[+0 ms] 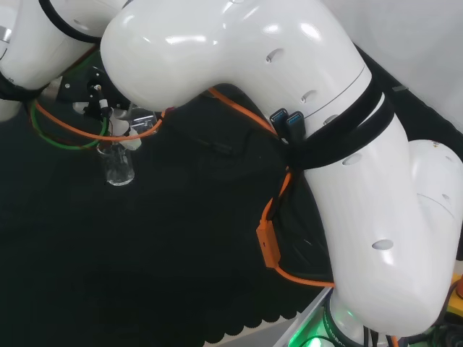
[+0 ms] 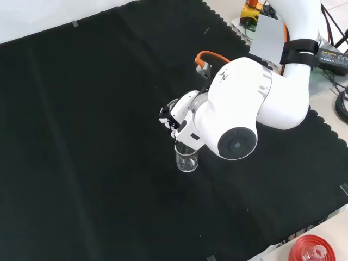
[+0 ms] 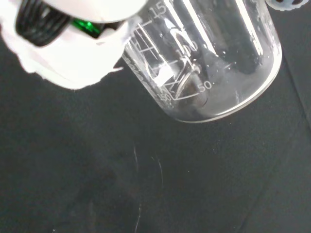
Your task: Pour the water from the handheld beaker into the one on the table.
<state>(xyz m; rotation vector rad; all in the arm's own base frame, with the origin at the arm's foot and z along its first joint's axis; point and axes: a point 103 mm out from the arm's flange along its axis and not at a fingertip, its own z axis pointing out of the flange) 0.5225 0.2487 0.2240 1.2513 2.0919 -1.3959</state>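
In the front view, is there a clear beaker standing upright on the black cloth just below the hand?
Yes: a clear beaker stands upright on the black cloth, directly beneath the hand.

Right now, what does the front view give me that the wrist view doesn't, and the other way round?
Front view alone: the layout. A clear beaker stands upright on the black cloth, with the hand just above its rim, partly behind the arm's white link; a red ribbed stand sits at the lower right edge.

Wrist view alone: a close look at a beaker, with its printed graduation marks and droplets on the glass. Whether this is the held one I cannot tell.

Both: clear glassware, black cloth, and a white part of the hand.
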